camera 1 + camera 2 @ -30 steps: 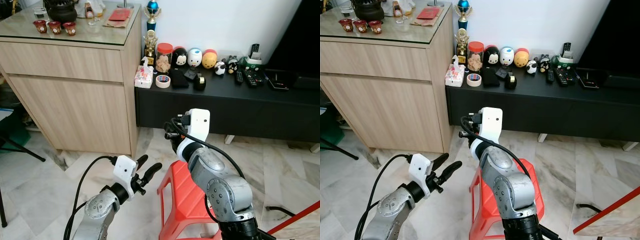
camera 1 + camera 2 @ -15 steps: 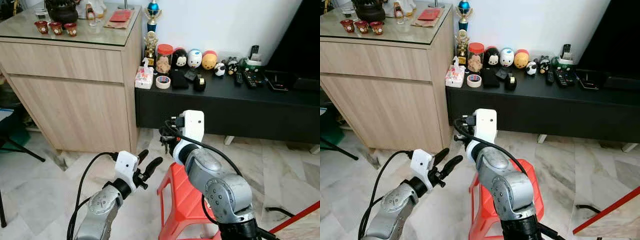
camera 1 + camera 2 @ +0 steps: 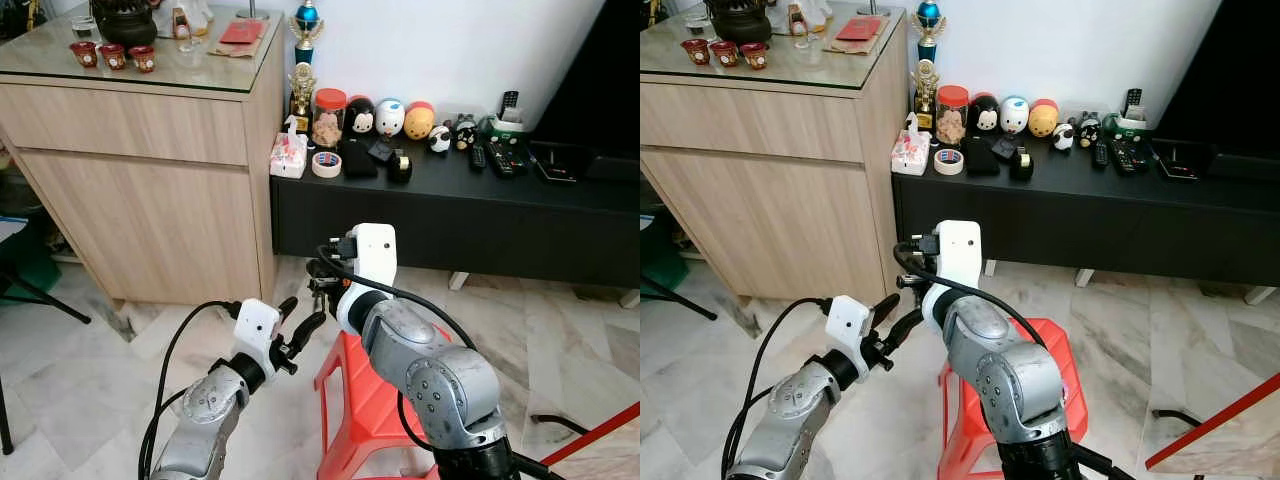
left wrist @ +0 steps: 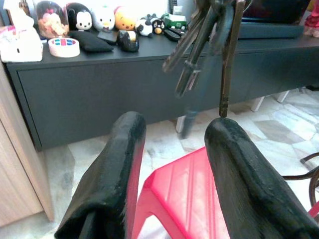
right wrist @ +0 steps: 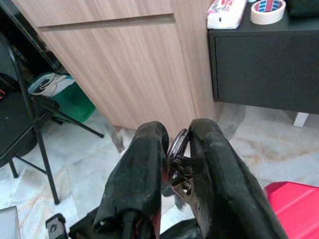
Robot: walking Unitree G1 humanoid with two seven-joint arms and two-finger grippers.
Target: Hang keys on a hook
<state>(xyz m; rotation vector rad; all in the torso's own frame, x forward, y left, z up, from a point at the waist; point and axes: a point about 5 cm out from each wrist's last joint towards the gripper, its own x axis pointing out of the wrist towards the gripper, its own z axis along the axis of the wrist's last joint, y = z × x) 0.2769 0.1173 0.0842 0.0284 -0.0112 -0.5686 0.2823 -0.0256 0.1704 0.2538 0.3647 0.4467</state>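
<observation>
No lettering comes through sharp enough to read anywhere here. The tissue pack (image 3: 287, 155) at the wooden cabinet's end of the black console (image 3: 470, 215) carries a printed pattern, and the red packet (image 3: 240, 30) on the cabinet's (image 3: 140, 125) glass top may be printed too, but both are too small to make out.

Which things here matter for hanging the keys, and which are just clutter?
In the job:
keys, held by the right gripper
left gripper, jaws open beneath them

Just lying about:
red stool
tape roll
tissue pack
remotes
</observation>
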